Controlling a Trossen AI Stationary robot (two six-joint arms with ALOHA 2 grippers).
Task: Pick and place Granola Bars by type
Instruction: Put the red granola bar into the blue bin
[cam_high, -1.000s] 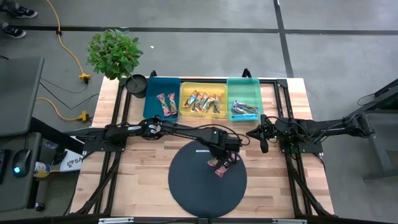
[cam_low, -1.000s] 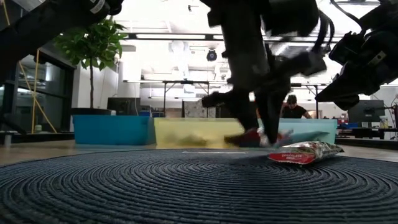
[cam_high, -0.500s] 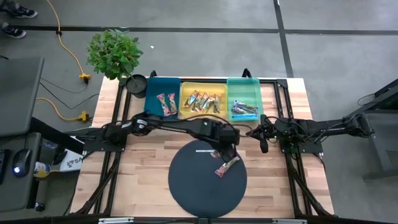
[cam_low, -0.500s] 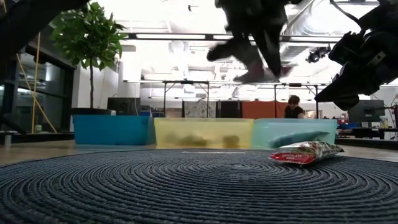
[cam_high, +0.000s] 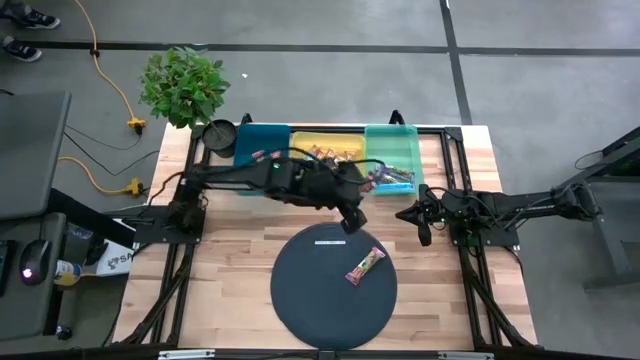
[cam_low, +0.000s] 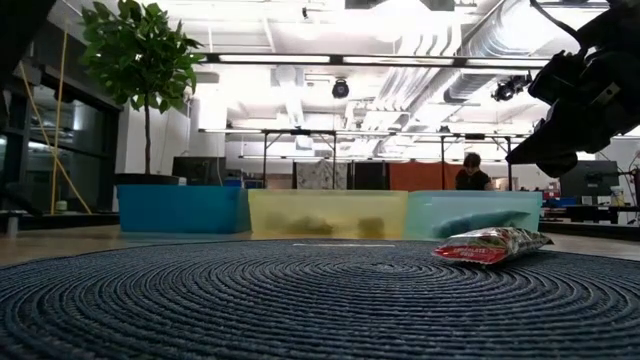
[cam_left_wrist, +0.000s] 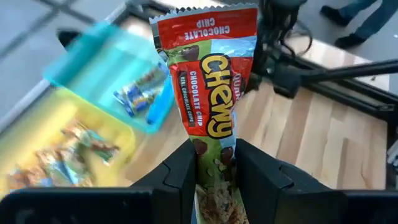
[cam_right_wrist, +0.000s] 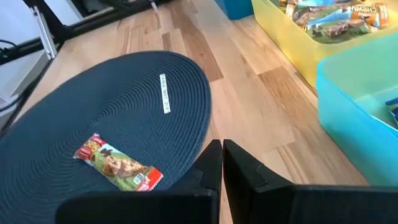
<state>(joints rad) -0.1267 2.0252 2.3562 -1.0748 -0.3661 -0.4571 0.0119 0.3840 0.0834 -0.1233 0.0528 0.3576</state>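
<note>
The left gripper (cam_left_wrist: 214, 165) pinches a shiny red-and-green granola bar (cam_left_wrist: 211, 81), lifted above the big round dark woven mat (cam_high: 310, 300) toward the trays for sorting. One matching bar (cam_high: 366, 266) lies on that mat. Beside it, the right gripper (cam_right_wrist: 222, 155) waits, clenched empty.

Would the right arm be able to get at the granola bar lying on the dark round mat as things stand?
Probably yes. The right gripper waits shut beside the mat, and the bar lies alone on the mat's near side with nothing between them. The left gripper, shut on another bar, is off the mat.
</note>
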